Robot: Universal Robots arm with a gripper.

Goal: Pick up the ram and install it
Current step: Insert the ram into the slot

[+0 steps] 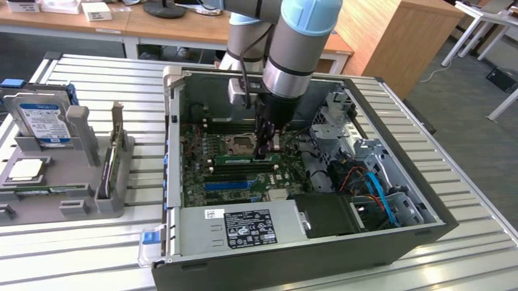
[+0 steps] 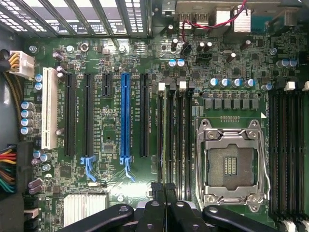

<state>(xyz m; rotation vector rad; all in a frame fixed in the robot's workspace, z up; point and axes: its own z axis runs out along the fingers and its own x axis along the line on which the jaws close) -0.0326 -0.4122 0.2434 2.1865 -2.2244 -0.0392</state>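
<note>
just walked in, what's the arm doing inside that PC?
The grey and blue robot arm is reaching down into the open dark desktop computer case. Its tool is shut, with its tips right at the top edge of the thin green ram stick. The stick stands on edge on the green motherboard, beside the empty silver processor socket. Whether it is clicked fully home can't be told.

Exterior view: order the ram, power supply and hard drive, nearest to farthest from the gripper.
1. The ram, at the gripper.
2. The power supply, at the case edge.
3. The hard drive, exterior view's far left.
</note>
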